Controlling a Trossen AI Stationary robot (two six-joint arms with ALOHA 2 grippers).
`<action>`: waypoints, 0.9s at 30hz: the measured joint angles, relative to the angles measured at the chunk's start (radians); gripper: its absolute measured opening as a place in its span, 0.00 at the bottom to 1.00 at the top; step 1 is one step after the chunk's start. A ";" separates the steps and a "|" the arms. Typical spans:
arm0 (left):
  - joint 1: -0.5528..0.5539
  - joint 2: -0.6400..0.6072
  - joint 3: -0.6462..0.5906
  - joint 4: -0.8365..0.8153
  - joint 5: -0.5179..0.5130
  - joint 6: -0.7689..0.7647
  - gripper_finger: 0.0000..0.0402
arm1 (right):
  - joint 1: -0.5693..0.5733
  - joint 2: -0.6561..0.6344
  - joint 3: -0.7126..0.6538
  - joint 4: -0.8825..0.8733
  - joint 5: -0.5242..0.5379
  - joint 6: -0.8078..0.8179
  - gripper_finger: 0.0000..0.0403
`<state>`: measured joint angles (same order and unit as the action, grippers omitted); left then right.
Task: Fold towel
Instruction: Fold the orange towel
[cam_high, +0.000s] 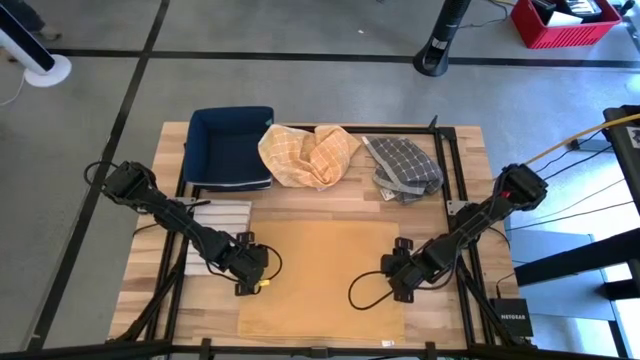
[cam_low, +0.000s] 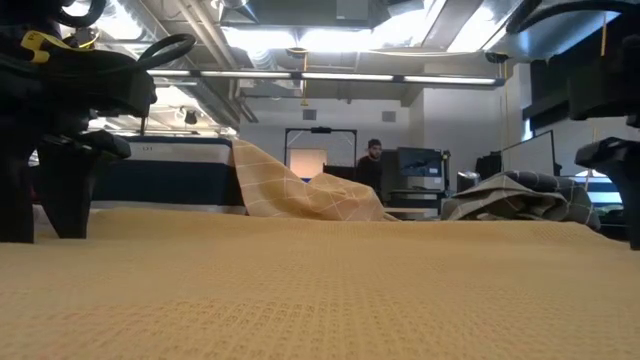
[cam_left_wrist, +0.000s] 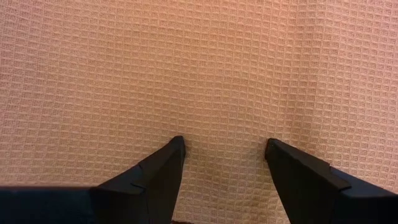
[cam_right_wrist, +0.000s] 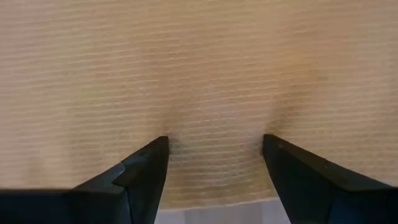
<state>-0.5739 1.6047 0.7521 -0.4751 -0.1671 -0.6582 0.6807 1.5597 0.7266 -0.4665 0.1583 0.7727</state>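
Clear towel (cam_high: 320, 275) middle (cloth heaps (cam_high: 308, 153) behind)

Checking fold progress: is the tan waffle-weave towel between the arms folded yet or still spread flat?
Spread flat. The tan waffle-weave towel lies as one smooth rectangle on the wooden table, no layer doubled over.

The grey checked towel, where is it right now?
In the high view the grey checked towel lies crumpled at the table's far right, beside the yellow checked towel.

bright overhead lights, perhaps slight foreground blur
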 joint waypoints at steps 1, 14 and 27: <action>0.000 0.000 0.000 0.000 0.000 0.000 0.56 | 0.000 0.004 -0.002 0.006 0.004 -0.001 0.66; -0.002 0.000 0.000 -0.009 0.003 0.004 0.42 | 0.000 0.020 0.000 -0.054 0.003 -0.007 0.57; -0.002 0.001 0.000 -0.007 0.010 -0.002 0.02 | 0.000 0.021 -0.001 -0.067 0.010 -0.044 0.05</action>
<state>-0.5762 1.6052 0.7518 -0.4818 -0.1573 -0.6606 0.6811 1.5810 0.7254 -0.5334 0.1680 0.7284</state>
